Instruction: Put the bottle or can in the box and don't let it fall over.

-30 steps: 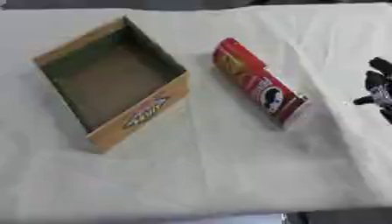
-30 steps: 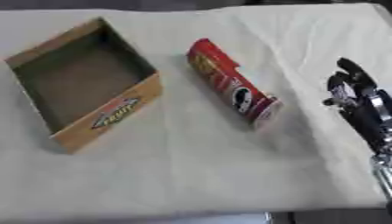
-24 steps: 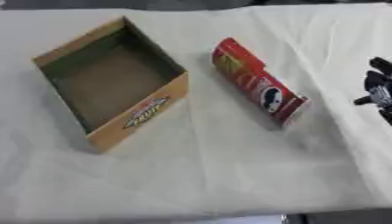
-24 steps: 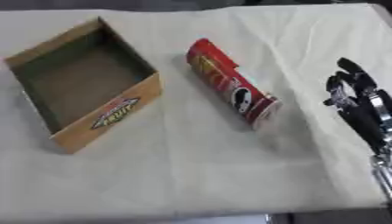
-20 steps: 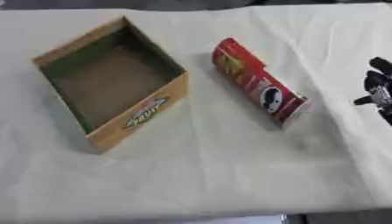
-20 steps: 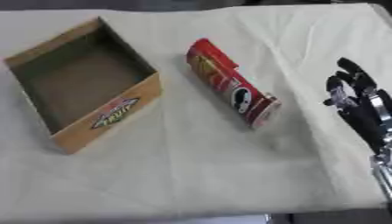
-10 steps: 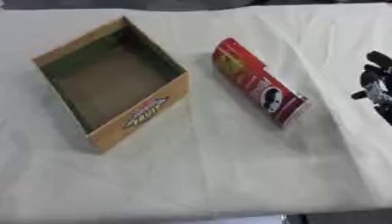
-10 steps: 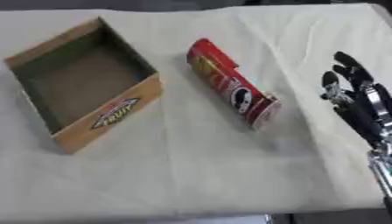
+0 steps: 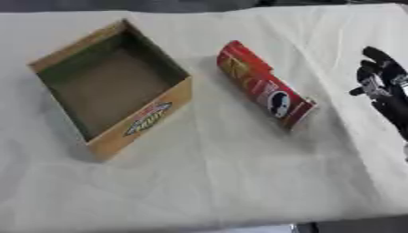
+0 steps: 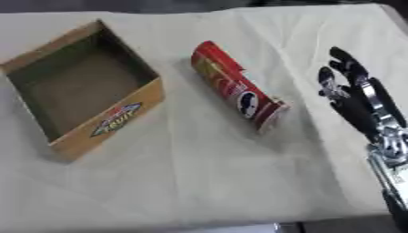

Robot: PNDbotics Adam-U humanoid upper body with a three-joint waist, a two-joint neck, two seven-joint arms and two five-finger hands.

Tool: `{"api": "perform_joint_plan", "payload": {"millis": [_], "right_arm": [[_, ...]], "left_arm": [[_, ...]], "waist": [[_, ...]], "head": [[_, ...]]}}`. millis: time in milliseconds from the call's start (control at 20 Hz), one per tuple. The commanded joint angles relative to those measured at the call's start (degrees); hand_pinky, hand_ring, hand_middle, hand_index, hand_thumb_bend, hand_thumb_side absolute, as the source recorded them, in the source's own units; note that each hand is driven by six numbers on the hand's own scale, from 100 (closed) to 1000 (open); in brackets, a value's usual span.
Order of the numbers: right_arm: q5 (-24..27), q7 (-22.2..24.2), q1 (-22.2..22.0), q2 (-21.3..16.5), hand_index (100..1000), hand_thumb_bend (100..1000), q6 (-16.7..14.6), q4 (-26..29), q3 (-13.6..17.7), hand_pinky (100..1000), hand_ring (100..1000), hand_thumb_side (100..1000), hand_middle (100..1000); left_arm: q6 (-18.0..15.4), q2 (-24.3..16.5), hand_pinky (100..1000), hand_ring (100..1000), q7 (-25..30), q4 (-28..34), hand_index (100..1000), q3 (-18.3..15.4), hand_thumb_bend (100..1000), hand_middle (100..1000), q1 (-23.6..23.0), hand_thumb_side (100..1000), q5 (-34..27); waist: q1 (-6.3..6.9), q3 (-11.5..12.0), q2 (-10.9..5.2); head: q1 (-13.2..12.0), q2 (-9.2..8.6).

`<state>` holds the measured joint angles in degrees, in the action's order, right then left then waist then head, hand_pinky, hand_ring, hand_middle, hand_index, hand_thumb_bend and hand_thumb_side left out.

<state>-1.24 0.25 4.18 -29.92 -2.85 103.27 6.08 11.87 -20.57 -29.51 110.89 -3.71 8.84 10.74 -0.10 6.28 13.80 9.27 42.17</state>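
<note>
One red can (image 9: 264, 91) lies on its side on the white cloth (image 9: 223, 182) in the left eye view, just right of the open cardboard box (image 9: 111, 86), not touching it. Right eye view: right hand (image 10: 350, 98) well right of the can, fingers relaxed and spread, grasping nothing.

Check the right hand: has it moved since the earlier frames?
Yes, slightly. The right hand has crept up the view and a touch left, toward the can, which lies unmoved on the cloth beside the box. They remain apart.
</note>
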Motion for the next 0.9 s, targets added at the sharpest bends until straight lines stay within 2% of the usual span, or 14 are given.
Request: {"api": "perform_joint_plan", "payload": {"millis": [50, 900], "right_arm": [[-0.4, 0.8, 1.2, -0.8, 1000, 100, -0.3, -0.5, -0.2, 637, 1000, 755, 1000], [-3.3, 2.9, 4.8, -0.3, 1000, 100, -2.0, -4.4, -2.6, 644, 1000, 763, 1000]], "left_arm": [[-0.1, -0.7, 502, 805, 0.1, 0.6, 741, 0.0, 100, 940, 0.4, 751, -0.1], [-0.1, -0.9, 504, 806, 0.4, 0.7, 740, 0.2, 100, 942, 0.7, 756, -0.5]], "waist": [[0.56, 0.0, -0.01], [0.66, 0.5, 0.99]], "head": [[0.4, -0.71], [1.6, -1.07]]}}
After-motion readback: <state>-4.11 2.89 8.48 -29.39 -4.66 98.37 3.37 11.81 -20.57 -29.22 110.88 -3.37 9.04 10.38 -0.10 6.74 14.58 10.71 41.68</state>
